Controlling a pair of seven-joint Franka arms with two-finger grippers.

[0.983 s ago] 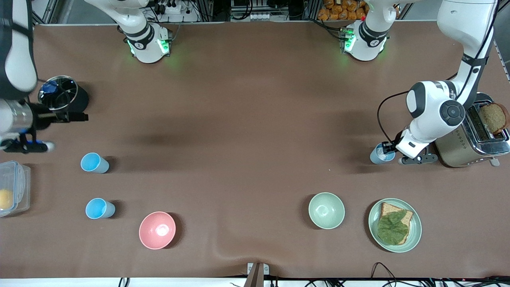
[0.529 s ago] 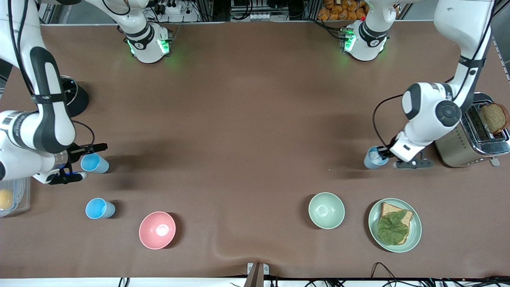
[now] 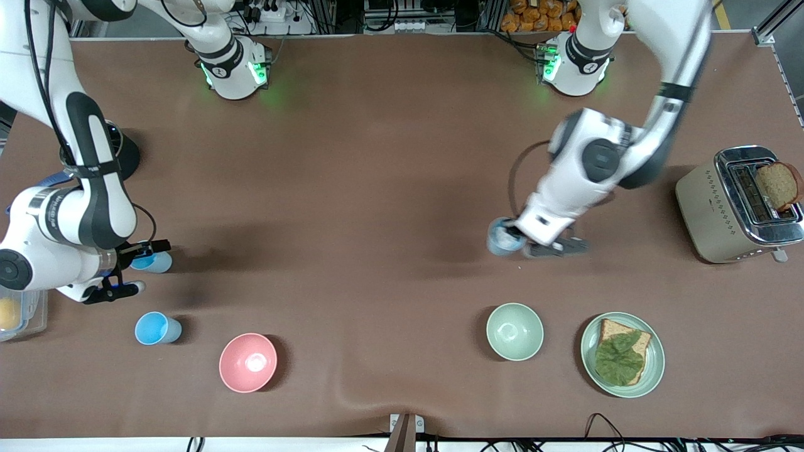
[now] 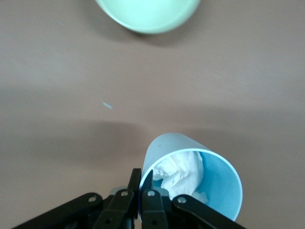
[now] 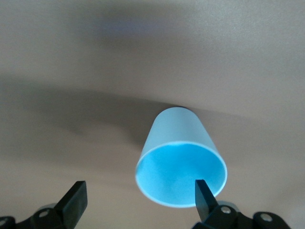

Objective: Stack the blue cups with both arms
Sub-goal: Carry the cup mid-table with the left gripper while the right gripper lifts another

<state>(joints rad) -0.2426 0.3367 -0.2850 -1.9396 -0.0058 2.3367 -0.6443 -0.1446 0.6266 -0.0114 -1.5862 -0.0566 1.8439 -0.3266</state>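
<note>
Blue cup (image 4: 190, 171) pinched by left end effector (image 4: 143, 191); another (image 5: 180, 160) just ahead of right's (image 5: 138, 198) spread fingers.

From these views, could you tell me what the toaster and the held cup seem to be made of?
Toaster: likely metal, cream matte sides, shiny chrome top that mirrors light. Cup in the left gripper: probably plastic, thin smooth light-blue wall with a soft sheen; the crumpled white wad inside looks like paper.

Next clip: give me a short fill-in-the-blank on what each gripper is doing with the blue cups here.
1. The left gripper is shut on the rim of a blue cup that holds crumpled white ____.
2. The right gripper has its fingers ____ near another blue cup.
3. The third blue cup stands untouched, beside the ____ bowl.

Missing words: paper; open; pink
</note>
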